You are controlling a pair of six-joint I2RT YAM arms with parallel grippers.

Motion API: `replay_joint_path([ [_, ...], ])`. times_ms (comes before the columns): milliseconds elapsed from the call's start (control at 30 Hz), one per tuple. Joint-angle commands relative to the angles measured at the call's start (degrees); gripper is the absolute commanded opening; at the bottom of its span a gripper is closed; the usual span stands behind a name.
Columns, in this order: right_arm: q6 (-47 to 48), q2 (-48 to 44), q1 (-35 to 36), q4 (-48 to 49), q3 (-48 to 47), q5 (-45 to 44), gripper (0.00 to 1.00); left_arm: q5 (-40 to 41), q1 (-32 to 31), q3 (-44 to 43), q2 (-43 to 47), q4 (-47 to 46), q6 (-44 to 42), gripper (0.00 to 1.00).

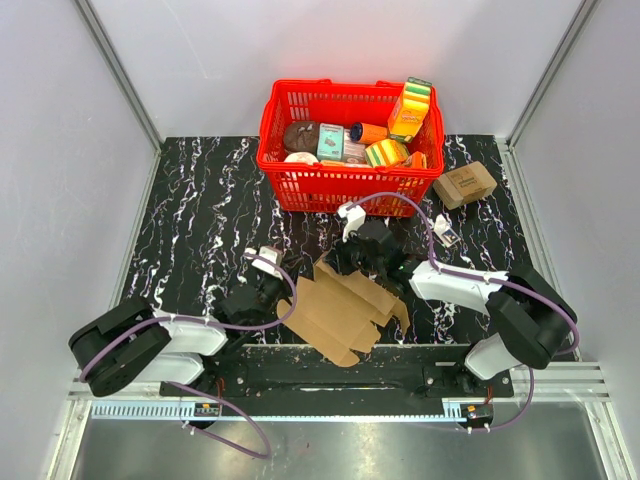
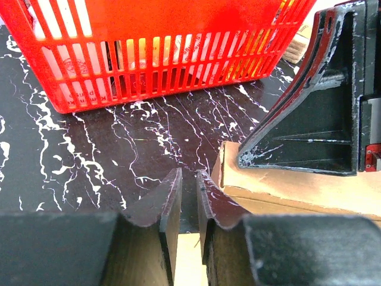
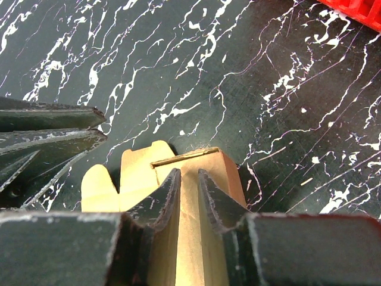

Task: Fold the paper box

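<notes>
- Left claw (image 2: pixel 189 176): the jaws stand a narrow slit apart at the left edge of the paper box (image 1: pixel 345 310). Tan cardboard shows low in the gap, but I cannot tell whether it is pinched.
- Right claw (image 3: pixel 189 174): it shows the same narrow slit, set over a tabbed flap at the box's far end. I cannot tell if it has a real grip here either.
- The paper box lies mostly flat and unfolded on the bench (image 1: pixel 200 220), between the two arms and near the front edge.
- It sits askew, with one corner pointing at the arm bases. Its creases run from far-left to near-right, and its long axis is unclear.
- A red basket (image 1: pixel 350 180) stands beyond the box, clear of it.
</notes>
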State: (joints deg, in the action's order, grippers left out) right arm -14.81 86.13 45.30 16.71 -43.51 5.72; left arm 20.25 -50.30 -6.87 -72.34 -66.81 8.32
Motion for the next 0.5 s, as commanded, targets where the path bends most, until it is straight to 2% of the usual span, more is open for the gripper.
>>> replay_joint_path([
  [0, 1.0, -1.3, -0.3, -1.8, -1.0, 0.3, 0.24, 0.6, -0.2, 0.7, -0.8, -4.7, 1.4, 0.2],
  [300, 1.0, -4.7, -0.4, -3.6, -3.2, -2.3, 0.3, 0.4, -0.1, 1.3, -0.3, -5.0, 2.0, 0.2],
  [467, 0.2, -8.3, -0.4, -4.8, -2.9, -5.5, 0.33, 0.2, -0.2, 1.0, 3.2, -1.8, 1.9, 0.21],
])
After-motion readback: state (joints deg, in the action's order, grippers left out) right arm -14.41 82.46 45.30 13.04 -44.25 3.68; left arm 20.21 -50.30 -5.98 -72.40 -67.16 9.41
